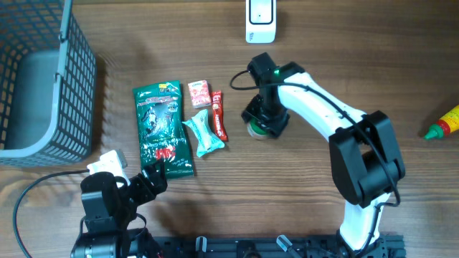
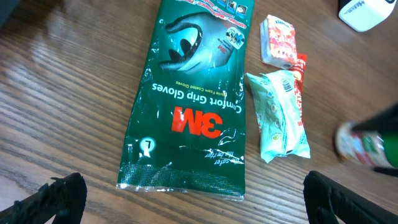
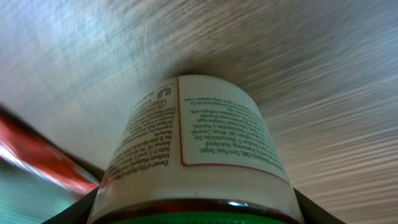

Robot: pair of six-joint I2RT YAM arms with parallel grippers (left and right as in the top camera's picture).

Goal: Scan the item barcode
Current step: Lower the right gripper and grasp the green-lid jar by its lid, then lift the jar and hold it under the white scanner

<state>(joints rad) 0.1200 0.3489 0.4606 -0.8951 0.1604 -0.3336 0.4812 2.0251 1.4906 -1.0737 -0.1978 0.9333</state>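
The pick-up step is judged to be in hand: the small bottle [image 3: 193,143] is gripped by the right pincer [image 1: 262,120], and lifting and presenting its barcode to the white scanner [image 1: 260,21] beyond the pincer are called for next.

The right arm [image 1: 315,107] has white shells between black joints, a green light [image 1: 275,72] and a looped black cable [image 1: 239,77]; the left arm [image 1: 107,208] is black with a white block [image 1: 106,163] and black fingers [image 2: 59,196].
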